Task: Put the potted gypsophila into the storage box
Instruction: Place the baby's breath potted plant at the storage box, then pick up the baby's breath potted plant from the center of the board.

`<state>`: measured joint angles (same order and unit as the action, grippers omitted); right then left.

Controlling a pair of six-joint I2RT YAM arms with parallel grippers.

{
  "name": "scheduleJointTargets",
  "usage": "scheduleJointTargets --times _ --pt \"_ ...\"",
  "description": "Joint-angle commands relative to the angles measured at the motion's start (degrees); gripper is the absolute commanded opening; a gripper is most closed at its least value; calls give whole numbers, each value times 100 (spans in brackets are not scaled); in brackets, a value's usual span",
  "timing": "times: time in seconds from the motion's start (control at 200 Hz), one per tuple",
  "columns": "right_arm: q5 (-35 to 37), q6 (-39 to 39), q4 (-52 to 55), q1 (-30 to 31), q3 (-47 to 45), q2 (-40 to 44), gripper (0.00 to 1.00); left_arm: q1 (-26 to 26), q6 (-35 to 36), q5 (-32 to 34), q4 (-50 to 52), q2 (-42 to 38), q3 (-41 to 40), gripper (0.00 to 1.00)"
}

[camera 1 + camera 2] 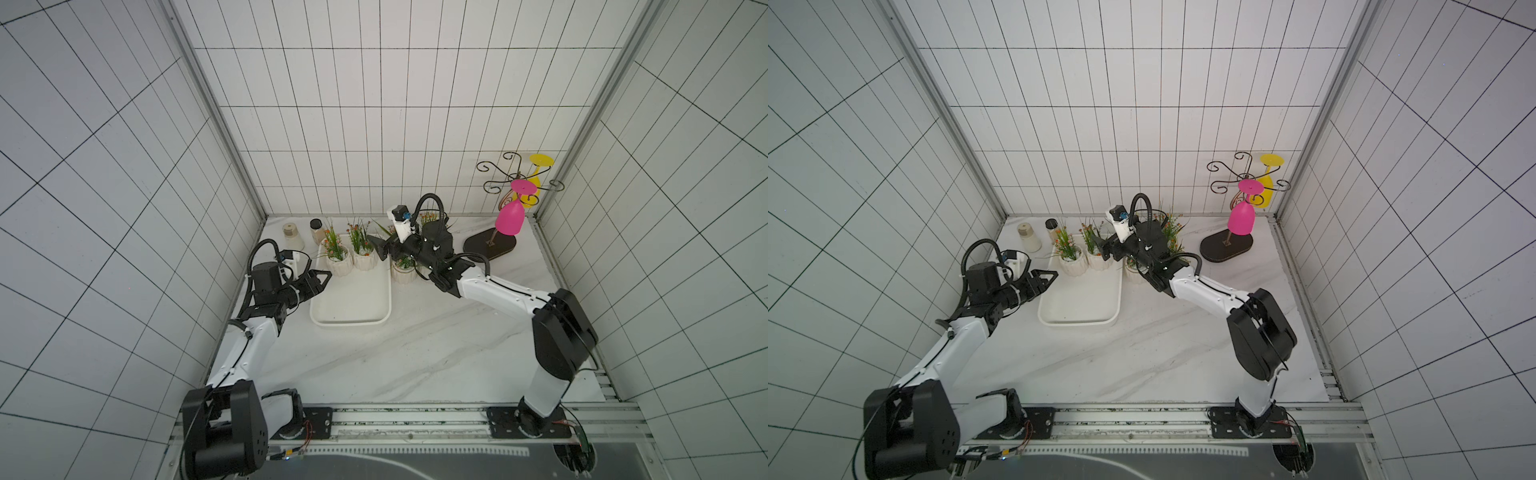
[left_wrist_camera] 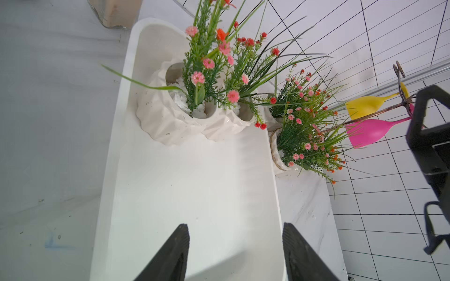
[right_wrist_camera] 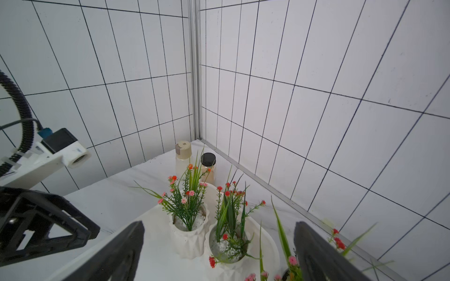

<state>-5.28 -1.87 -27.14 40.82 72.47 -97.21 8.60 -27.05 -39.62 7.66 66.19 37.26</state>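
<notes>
The storage box [image 1: 351, 307] [image 1: 1079, 305] is a shallow white tray on the marble table. Two potted gypsophila [image 1: 337, 262] [image 1: 365, 258] stand side by side at its far end, also seen in the left wrist view [image 2: 168, 121] [image 2: 226, 127]. Another pot [image 1: 404, 272] [image 2: 278, 158] stands on the table just right of the tray, partly under my right arm. My right gripper [image 1: 377, 248] [image 3: 219, 225] hovers open above the pot [image 3: 226, 255] nearer the right rim, holding nothing. My left gripper [image 1: 323, 280] [image 2: 235, 226] is open and empty over the tray's left rim.
Two jars [image 1: 293, 236] [image 1: 318, 230] stand at the back left beside the tray. A wire rack on a dark base [image 1: 490, 246] holds a pink goblet [image 1: 510, 219] and a yellow goblet [image 1: 536, 183] at the back right. Tiled walls enclose the table.
</notes>
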Motion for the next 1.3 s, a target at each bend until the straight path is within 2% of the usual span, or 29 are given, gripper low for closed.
scheduleJointTargets --times 0.0,0.09,0.165,0.23,0.45,0.625,0.66,0.68,0.7,1.019,1.294 --pt "438 212 649 23 -581 721 96 -263 342 436 267 -264 180 61" --pt "776 529 1329 -65 -788 1371 97 -710 559 1046 679 -520 267 61" --pt "944 867 1978 -231 -941 1889 97 -1111 380 1361 666 -810 169 62" --pt "1006 1249 2571 -476 -1053 2305 97 -1662 256 1736 640 -1063 125 63" --pt "154 1925 3994 -1689 -1712 3571 96 -3847 204 3586 621 -1464 292 73" --pt "-846 2080 4687 -2553 -2070 3988 97 -4854 450 4383 790 -1076 723 80" --pt "-959 2107 4742 -2661 -2121 4061 97 -4973 538 4483 856 -962 820 81" --pt "-1005 2123 4751 -2714 -2148 4104 97 -5045 588 4529 890 -896 875 95" --pt "-1042 2141 4767 -2759 -2180 4143 97 -5093 644 4571 930 -835 922 97" --pt "-1543 2261 4798 -3176 -2306 4094 97 -5185 1026 4302 658 489 1379 97" --pt "-2003 2200 4607 -3572 -2474 3852 97 -5176 1457 4276 1869 2488 3126 94"
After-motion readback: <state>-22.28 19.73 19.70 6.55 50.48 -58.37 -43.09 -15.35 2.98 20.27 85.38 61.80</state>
